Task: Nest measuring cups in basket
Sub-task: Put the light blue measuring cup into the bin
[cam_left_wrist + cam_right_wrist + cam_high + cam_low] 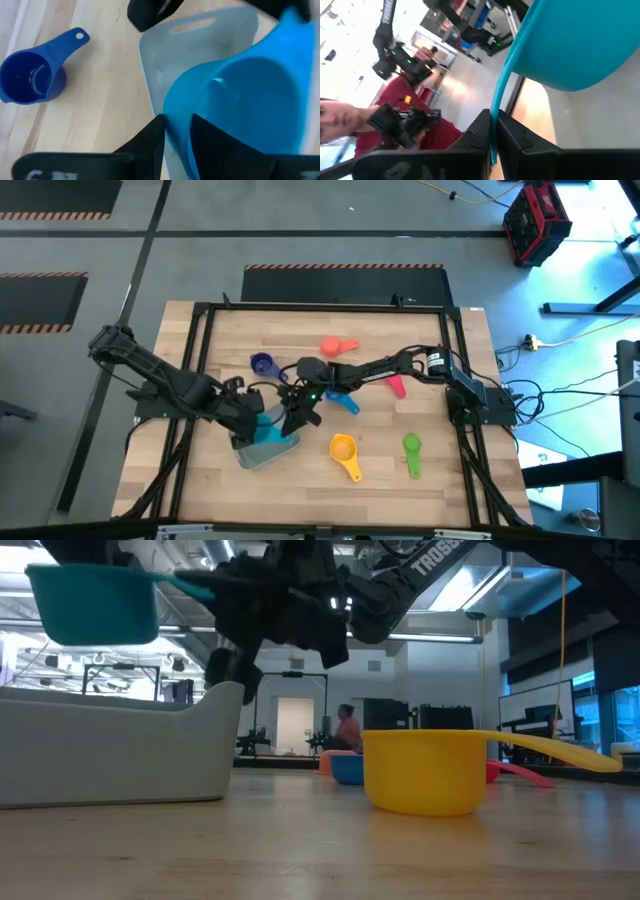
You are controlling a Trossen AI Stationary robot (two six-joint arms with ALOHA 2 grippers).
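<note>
The teal measuring cup [95,605] hangs in the air above the pale grey-blue basket [120,750], which stands flat near the table's near edge [262,452]. Only my right gripper is shut on this cup, at its handle; my left gripper [177,127] is still part open at its bowl. The other cups rest on their bases on the table: blue [340,400], purple [262,364], coral-orange [338,346], pink-red [396,385], yellow-orange [345,452] and green [412,450]. My left gripper straddles the teal cup's bowl wall at the rim [175,107], with one finger [150,142] outside the bowl and the other [220,145] inside it. The cup is lifted clear above the basket. My right gripper pinches the teal cup's flat handle [496,100] edge-on between its two fingers, near the handle's free end. The handle runs level from the bowl [580,40] to the fingers [477,130], and the cup sits upright, clear of the basket.
The blue cup [30,80] lies just beyond the basket's far right corner, close under my right arm. The yellow-orange cup [425,770] stands right of the basket near the table's near edge. A person in red [380,135] holds controllers beyond the table.
</note>
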